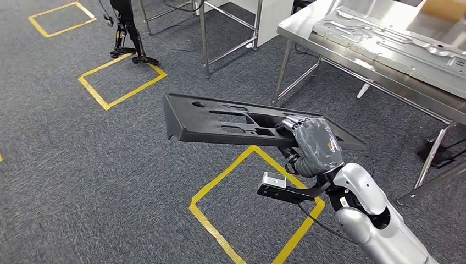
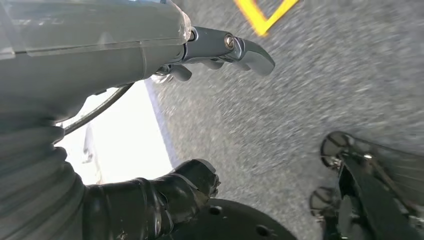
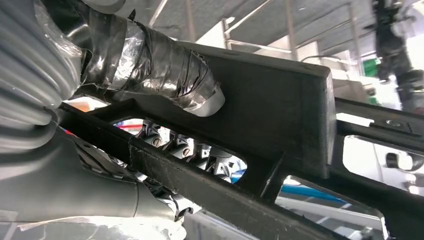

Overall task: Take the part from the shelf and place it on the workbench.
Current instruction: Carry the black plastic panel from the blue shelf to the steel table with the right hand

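my right hand (image 1: 314, 146) grasps the long black slotted plastic panel (image 1: 231, 121) near one end, over carpet. left hand (image 2: 165, 197) hangs empty, fingers apart. steel workbench (image 1: 308, 25) at 1 o'clock; the overhanging end could sag, twist free or clip the bench leg.

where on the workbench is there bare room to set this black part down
The right hand holds the black part. On the workbench, the near left corner and front edge strip are bare steel. The middle and right are crowded by a large silver stamped panel, with a cardboard box at the far right.
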`<state>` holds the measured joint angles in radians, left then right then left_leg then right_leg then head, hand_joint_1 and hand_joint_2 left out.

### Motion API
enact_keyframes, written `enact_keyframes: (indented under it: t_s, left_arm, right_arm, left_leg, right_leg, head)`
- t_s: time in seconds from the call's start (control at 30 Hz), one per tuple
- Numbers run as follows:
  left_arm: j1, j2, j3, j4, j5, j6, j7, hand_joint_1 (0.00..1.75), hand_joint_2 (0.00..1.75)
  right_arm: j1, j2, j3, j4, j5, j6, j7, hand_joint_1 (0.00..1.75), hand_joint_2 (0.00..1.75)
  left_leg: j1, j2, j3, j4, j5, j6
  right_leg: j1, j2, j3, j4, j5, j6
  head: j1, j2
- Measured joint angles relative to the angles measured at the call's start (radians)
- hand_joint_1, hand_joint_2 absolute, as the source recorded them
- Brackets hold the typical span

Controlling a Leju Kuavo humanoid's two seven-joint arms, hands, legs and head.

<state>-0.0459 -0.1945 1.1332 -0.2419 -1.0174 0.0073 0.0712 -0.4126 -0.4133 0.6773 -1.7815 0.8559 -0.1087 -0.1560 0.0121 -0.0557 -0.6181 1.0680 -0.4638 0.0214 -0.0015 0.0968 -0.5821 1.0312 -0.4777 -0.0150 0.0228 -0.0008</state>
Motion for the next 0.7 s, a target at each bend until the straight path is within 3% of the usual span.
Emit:
enact_keyframes:
  t_s: [0.03, 0.1, 0.17, 0.2, 0.27, 0.33, 0.37, 0.43, 0.5, 0.53, 0.6, 0.63, 0.67, 0.7]
  left_arm:
    - [-0.001, 0.0, 0.0, 0.0, 0.0, 0.0, -0.001, 0.0, 1.75]
    - [-0.004, 0.0, 0.0, 0.0, -0.001, -0.001, -0.003, 0.0, 1.75]
    - [-0.004, 0.0, 0.0, 0.0, -0.002, -0.001, -0.005, 0.0, 1.75]
    - [-0.004, 0.0, 0.0, 0.0, -0.002, -0.001, -0.005, 0.0, 1.75]
    - [-0.003, 0.0, 0.0, 0.0, -0.002, -0.002, -0.005, 0.0, 1.75]
    - [-0.002, 0.0, 0.0, 0.0, -0.002, -0.003, -0.005, 0.0, 1.75]
    - [0.0, 0.0, 0.0, 0.0, -0.002, -0.003, -0.005, 0.0, 1.75]
    - [0.003, 0.0, 0.0, 0.0, -0.002, -0.003, -0.005, 0.0, 1.75]
    - [0.005, -0.001, 0.0, 0.001, -0.002, -0.003, -0.005, 0.0, 1.75]
    - [0.004, -0.002, 0.0, 0.001, -0.002, -0.004, -0.005, 0.0, 1.75]
    - [-0.002, -0.002, 0.001, 0.001, -0.003, -0.004, -0.006, 0.0, 1.75]
    - [-0.006, -0.002, 0.001, 0.001, -0.003, -0.004, -0.006, 0.0, 1.75]
    - [-0.009, -0.002, 0.001, 0.001, -0.003, -0.004, -0.006, 0.0, 1.75]
    - [-0.011, -0.002, 0.0, 0.001, -0.003, -0.004, -0.006, 0.0, 1.75]
  right_arm:
    - [0.0, 0.0, -0.001, 0.0, 0.001, 0.0, 0.0, 1.75, 1.75]
    - [0.002, 0.0, -0.002, 0.0, 0.002, 0.0, 0.0, 1.75, 1.75]
    - [0.003, -0.001, -0.005, 0.0, 0.003, 0.0, 0.0, 1.75, 1.75]
    - [0.001, -0.001, -0.006, 0.0, 0.003, -0.001, 0.0, 1.75, 1.75]
    - [-0.002, -0.002, -0.007, 0.0, 0.004, -0.001, 0.0, 1.75, 1.75]
    - [0.003, -0.001, -0.007, 0.0, 0.004, -0.001, 0.0, 1.75, 1.75]
    - [0.005, -0.001, -0.008, 0.0, 0.004, -0.001, 0.0, 1.75, 1.75]
    - [0.008, -0.002, -0.008, 0.0, 0.004, -0.001, 0.0, 1.75, 1.75]
    - [0.009, -0.003, -0.008, 0.001, 0.004, -0.001, 0.0, 1.75, 1.75]
    - [0.01, -0.003, -0.008, 0.001, 0.004, 0.0, 0.0, 1.75, 1.75]
    - [0.01, -0.004, -0.009, 0.001, 0.004, 0.0, 0.001, 1.75, 1.75]
    - [0.009, -0.005, -0.011, -0.001, 0.004, -0.001, 0.001, 1.75, 1.75]
    - [0.006, -0.005, -0.012, -0.002, 0.004, -0.001, 0.001, 1.75, 1.75]
    - [0.003, -0.005, -0.012, -0.004, 0.004, -0.001, 0.001, 1.75, 1.75]
  left_leg:
    - [-0.001, -0.008, 0.012, -0.025, -0.003, 0.003]
    - [-0.004, 0.008, 0.028, -0.043, -0.009, 0.012]
    - [-0.003, 0.028, 0.055, -0.06, -0.011, 0.024]
    - [-0.003, 0.038, 0.069, -0.066, -0.014, 0.027]
    - [-0.004, 0.057, 0.085, -0.071, -0.026, 0.031]
    - [-0.005, 0.077, 0.103, -0.071, -0.044, 0.029]
    - [-0.005, 0.087, 0.116, -0.071, -0.055, 0.027]
    - [-0.007, 0.108, 0.146, -0.072, -0.081, 0.023]
    - [-0.008, 0.127, 0.177, -0.076, -0.105, 0.015]
    - [-0.008, 0.136, 0.188, -0.082, -0.115, 0.008]
    - [-0.008, 0.148, 0.208, -0.081, -0.117, -0.007]
    - [-0.007, 0.144, 0.206, -0.06, -0.11, -0.013]
    - [-0.005, 0.128, 0.189, -0.015, -0.093, -0.015]
    - [-0.003, 0.107, 0.153, 0.048, -0.08, -0.018]
  right_leg:
    - [-0.002, 0.01, 0.0, 0.002, -0.002, 0.008]
    - [-0.004, 0.023, 0.002, 0.006, 0.004, 0.02]
    - [-0.003, -0.006, -0.003, 0.03, 0.0, 0.029]
    - [-0.003, -0.031, -0.02, 0.062, -0.014, 0.033]
    - [-0.004, -0.078, -0.09, 0.172, -0.057, 0.041]
    - [-0.009, -0.09, -0.162, 0.255, -0.079, 0.046]
    - [-0.01, -0.093, -0.175, 0.25, -0.069, 0.046]
    - [-0.01, -0.109, -0.152, 0.146, 0.002, 0.037]
    - [0.004, -0.142, -0.124, 0.043, 0.073, 0.022]
    - [0.014, -0.153, -0.115, 0.019, 0.091, 0.014]
    - [0.024, -0.145, -0.099, 0.006, 0.082, -0.002]
    - [0.022, -0.134, -0.084, 0.001, 0.077, -0.01]
    - [0.018, -0.123, -0.069, -0.006, 0.069, -0.018]
    - [0.015, -0.112, -0.053, -0.011, 0.061, -0.025]
  head:
    - [0.0, 0.0]
    - [0.0, 0.0]
    - [0.003, 0.0]
    - [0.006, 0.0]
    - [0.01, 0.0]
    - [0.01, 0.0]
    - [0.01, 0.0]
    - [0.01, 0.0]
    - [0.006, 0.0]
    - [0.005, 0.0]
    - [0.003, 0.0]
    - [0.003, 0.0]
    - [0.003, 0.0]
    - [0.003, 0.0]
